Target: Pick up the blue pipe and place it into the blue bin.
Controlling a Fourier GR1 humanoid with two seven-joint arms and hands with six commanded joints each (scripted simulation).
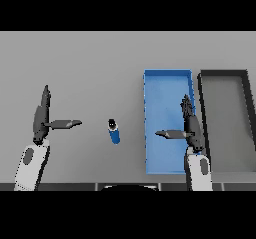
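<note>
We hover both hands open & empty: blue pipe [114,131] lies untouched between left hand [42,122] and right hand [189,128], which hangs over the blue bin [167,78], pre-grasp.

The worktop [90,63] is a flat, uniform grey surface that fills the view from side to side. A dark-rimmed tray [201,123] with a grey floor lies on the worktop at the right side of the view. The tray is rectangular, with its long sides running away from the viewer. Its right edge reaches the frame border.
</note>
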